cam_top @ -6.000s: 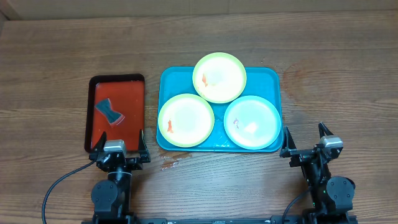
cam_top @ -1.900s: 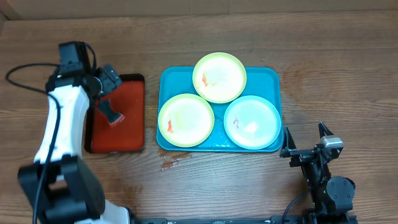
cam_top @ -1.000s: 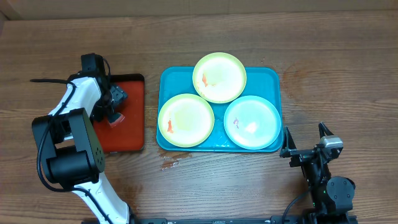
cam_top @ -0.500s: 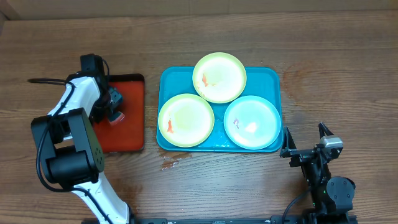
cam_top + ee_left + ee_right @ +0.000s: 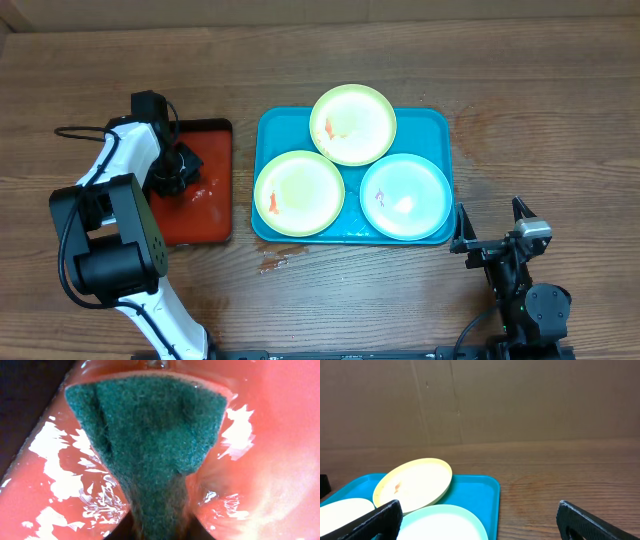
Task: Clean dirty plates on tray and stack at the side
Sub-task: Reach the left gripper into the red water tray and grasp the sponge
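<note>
Three plates lie on the light-blue tray (image 5: 441, 122): a yellow-green one (image 5: 352, 124) at the back, a second yellow-green one (image 5: 298, 193) at front left, and a mint-green one (image 5: 404, 197) at front right. The yellow-green ones carry small orange-red smears, the mint-green one a small purplish mark. My left gripper (image 5: 180, 170) is down in the red tray (image 5: 200, 222), shut on a dark green sponge (image 5: 150, 445) that is pinched narrow between the jaws and fans out beyond them. My right gripper (image 5: 490, 224) rests open at the table's front right, just off the blue tray's corner, with nothing between its fingers (image 5: 370, 521).
The red tray (image 5: 280, 460) is wet and glossy, with a black rim, and stands left of the blue tray. A small wet patch (image 5: 275, 262) marks the wood in front of the blue tray. A brown cardboard wall (image 5: 480, 400) stands behind the table.
The left arm reached from its rest to the red tray, lowered over the sponge, and its jaws closed on it in the last half second. The right arm and plates have not moved.
</note>
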`<action>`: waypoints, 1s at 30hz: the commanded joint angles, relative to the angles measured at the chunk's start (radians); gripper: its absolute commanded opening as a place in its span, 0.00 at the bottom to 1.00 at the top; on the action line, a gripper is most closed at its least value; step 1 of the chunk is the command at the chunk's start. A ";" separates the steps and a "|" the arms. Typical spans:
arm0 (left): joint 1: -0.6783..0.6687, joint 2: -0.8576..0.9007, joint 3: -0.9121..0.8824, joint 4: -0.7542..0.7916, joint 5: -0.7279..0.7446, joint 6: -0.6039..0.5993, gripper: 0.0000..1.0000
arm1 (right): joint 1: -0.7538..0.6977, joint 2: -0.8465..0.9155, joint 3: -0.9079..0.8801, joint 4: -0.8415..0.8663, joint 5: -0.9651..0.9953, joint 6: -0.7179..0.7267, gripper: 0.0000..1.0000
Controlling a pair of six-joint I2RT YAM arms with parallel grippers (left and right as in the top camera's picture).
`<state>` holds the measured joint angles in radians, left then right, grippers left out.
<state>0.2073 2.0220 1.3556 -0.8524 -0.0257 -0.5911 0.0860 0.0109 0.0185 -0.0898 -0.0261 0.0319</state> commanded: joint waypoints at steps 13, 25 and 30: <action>0.003 0.020 0.005 0.067 -0.138 0.030 0.95 | 0.003 -0.008 -0.010 0.006 0.003 -0.003 1.00; 0.003 0.018 0.163 -0.175 -0.135 0.031 0.04 | 0.003 -0.008 -0.010 0.006 0.003 -0.003 1.00; 0.003 0.014 0.390 -0.394 -0.134 0.031 0.04 | 0.003 -0.008 -0.010 0.006 0.003 -0.003 1.00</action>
<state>0.2096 2.0399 1.6108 -1.1862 -0.1440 -0.5663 0.0856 0.0109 0.0185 -0.0902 -0.0257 0.0322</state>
